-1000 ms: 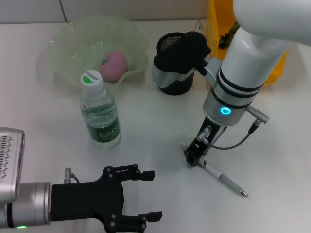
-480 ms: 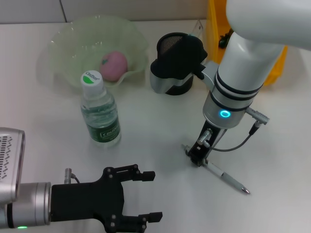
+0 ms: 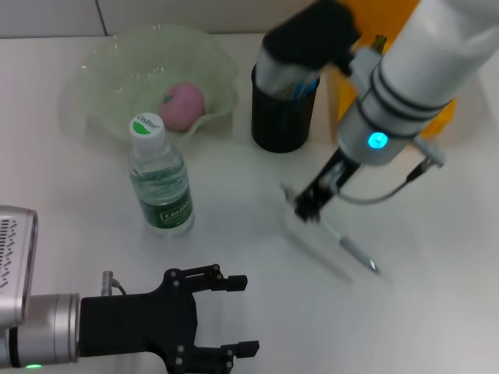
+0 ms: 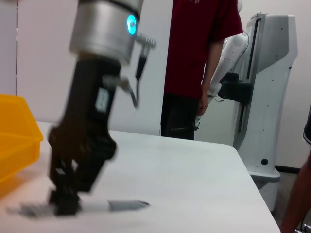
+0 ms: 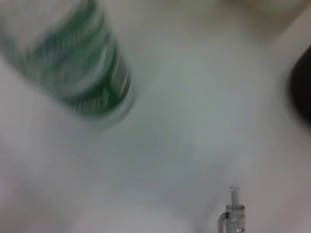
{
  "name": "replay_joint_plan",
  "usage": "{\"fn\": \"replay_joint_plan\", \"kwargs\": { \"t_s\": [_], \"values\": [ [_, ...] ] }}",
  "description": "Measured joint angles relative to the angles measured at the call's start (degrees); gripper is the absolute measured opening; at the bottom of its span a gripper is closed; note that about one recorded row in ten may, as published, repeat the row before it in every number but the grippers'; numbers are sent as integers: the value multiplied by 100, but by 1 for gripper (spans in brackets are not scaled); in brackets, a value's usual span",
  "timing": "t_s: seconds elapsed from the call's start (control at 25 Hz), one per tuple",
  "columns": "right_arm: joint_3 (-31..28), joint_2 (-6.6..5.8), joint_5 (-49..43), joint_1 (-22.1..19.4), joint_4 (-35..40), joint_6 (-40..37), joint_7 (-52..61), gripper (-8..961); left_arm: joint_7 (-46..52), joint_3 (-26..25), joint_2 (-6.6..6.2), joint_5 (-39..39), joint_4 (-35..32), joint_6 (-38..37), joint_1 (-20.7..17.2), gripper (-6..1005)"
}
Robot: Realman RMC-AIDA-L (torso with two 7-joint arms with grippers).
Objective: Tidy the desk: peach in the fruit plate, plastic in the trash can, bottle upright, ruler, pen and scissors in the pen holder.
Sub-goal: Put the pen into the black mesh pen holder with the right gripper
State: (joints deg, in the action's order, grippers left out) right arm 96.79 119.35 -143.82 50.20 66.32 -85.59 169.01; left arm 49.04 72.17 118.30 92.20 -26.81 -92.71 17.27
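My right gripper (image 3: 309, 204) is shut on the upper end of the pen (image 3: 347, 245), which hangs slanted a little above the desk (image 3: 234, 234), over its own shadow. The left wrist view shows the same grip, with the pen (image 4: 121, 205) pointing sideways. The black mesh pen holder (image 3: 282, 117) stands just behind, with something light blue, apparently the scissors (image 3: 301, 87), showing inside. The peach (image 3: 182, 104) lies in the pale green fruit plate (image 3: 101, 78). The bottle (image 3: 160, 179) stands upright. I cannot make out the ruler. My left gripper (image 3: 243, 314) is open near the front edge.
The yellow trash can (image 3: 439, 117) stands at the back right, mostly hidden behind my right arm. Beyond the table, in the left wrist view, a person in a red shirt (image 4: 201, 53) stands beside another machine (image 4: 260, 97).
My right gripper has lifted the pen off the desk and carried it back towards the pen holder. The arm's upper part has swung up and away. The left arm has not moved.
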Motion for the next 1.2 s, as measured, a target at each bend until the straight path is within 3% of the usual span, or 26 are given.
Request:
{"fn": "replay_joint_plan", "kwargs": {
  "t_s": [0.16, 0.28, 0.36, 0.48, 0.64, 0.8, 0.92, 1.04, 1.2],
  "values": [
    [-469, 0, -653, -674, 1557, 74, -176, 168, 0, -23, 0, -1, 0, -11, -5, 797],
    [-866, 41, -655, -1375, 2726, 795, -710, 168, 0, -26, 0, -1, 0, -11, 12, 797],
    [-1060, 53, -104, -1901, 3290, 1558, -1283, 168, 0, -30, 0, -1, 0, -10, 20, 797],
    [-1163, 53, 1357, -2586, 3406, 2789, -2619, 168, 0, -36, 0, -3, -2, -11, 8, 797],
    [-924, 38, 3534, -3131, 2721, 3997, -5081, 167, 0, -36, 4, -14, -2, -11, 14, 797],
    [-540, 43, 6035, -3302, 1451, 4414, -8261, 167, 17, -41, 9, -22, -1, -4, 21, 797],
    [-398, 44, 8291, -3179, 113, 4021, -10855, 167, 31, -44, 9, -28, 0, 9, 31, 797],
    [-382, 42, 10277, -2913, -1336, 3004, -12744, 167, 57, -45, 9, -28, 0, 7, 38, 797],
    [-411, 31, 11499, -2543, -2612, 2363, -13835, 167, 129, -46, 1, -15, 0, -13, 60, 797]
  ]
}}
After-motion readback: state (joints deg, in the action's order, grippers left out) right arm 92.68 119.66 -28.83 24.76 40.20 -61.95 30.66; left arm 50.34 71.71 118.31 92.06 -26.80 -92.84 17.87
